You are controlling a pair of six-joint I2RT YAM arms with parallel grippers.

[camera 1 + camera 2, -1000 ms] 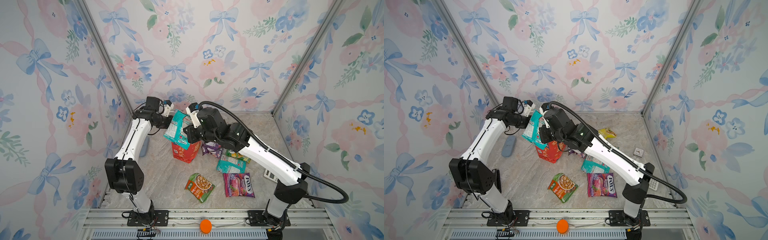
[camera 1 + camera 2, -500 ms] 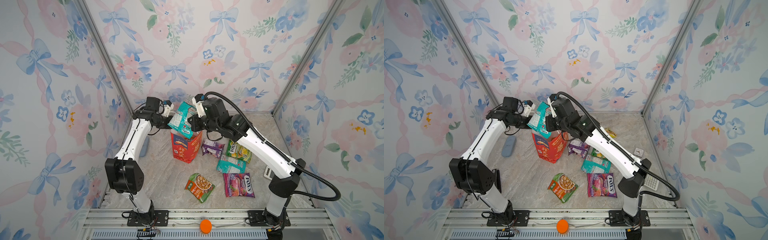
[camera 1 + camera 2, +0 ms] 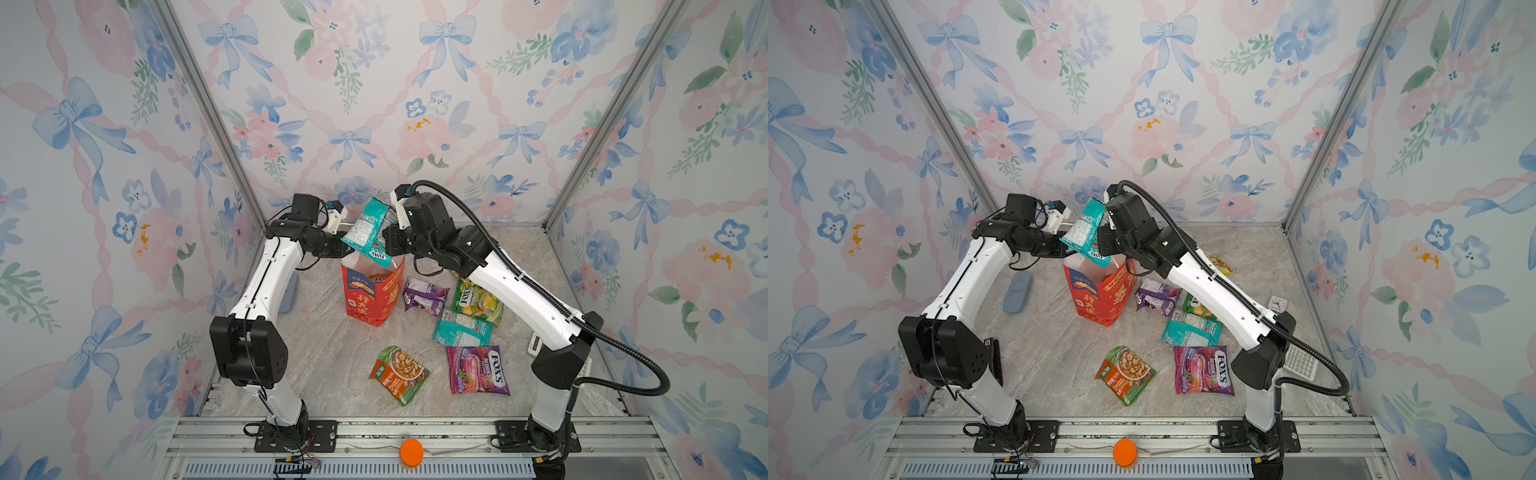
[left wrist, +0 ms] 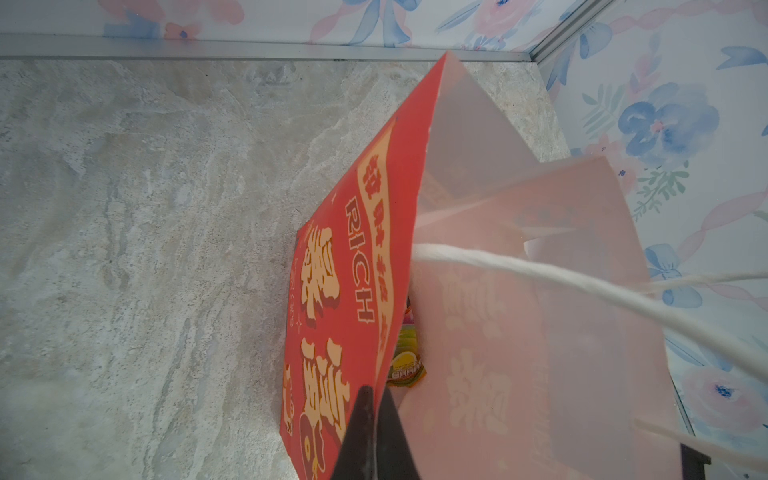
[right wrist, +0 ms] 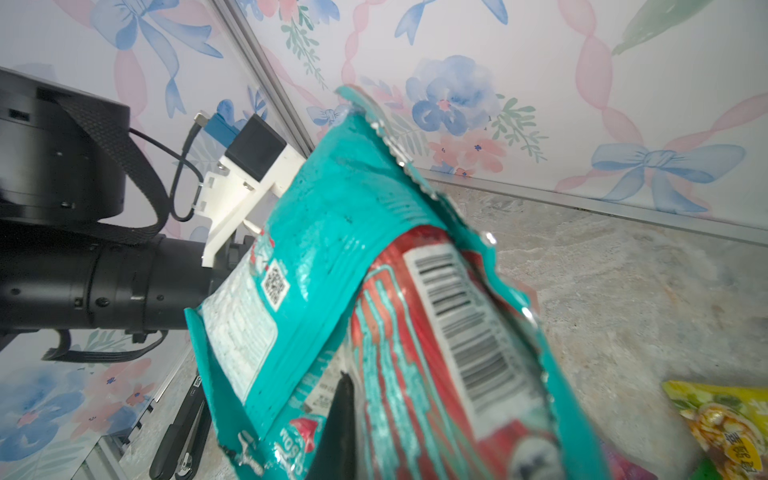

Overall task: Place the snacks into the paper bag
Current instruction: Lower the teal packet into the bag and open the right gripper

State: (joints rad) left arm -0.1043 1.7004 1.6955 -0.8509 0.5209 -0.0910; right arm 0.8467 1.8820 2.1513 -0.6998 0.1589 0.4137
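Note:
The red paper bag (image 3: 371,300) (image 3: 1100,300) stands upright mid-table. My left gripper (image 4: 375,400) (image 3: 344,248) is shut on its rim (image 4: 409,232), holding the mouth open. My right gripper (image 5: 354,395) (image 3: 388,246) is shut on a teal snack packet (image 3: 368,232) (image 3: 1086,230) (image 5: 328,266), which hangs tilted just above the bag's mouth; only one finger (image 5: 343,399) shows. One yellow-green packet (image 4: 405,365) lies inside the bag. Several snacks lie on the table to the bag's right: purple (image 3: 424,293), green-yellow FOX'S (image 3: 478,301), teal (image 3: 461,332), purple berries FOX'S (image 3: 478,370), green-orange (image 3: 399,374), and yellow (image 3: 1221,264).
A grey-blue oblong object (image 3: 1017,293) lies left of the bag under my left arm. The white calculator (image 3: 1300,363) and the small clock (image 3: 1278,303) sit by the right wall. An orange knob (image 3: 411,453) sits on the front rail.
My right gripper has moved the teal packet towards the back, from in front of the bag to above its mouth. The right arm swung back off the table packets. The left gripper held still.

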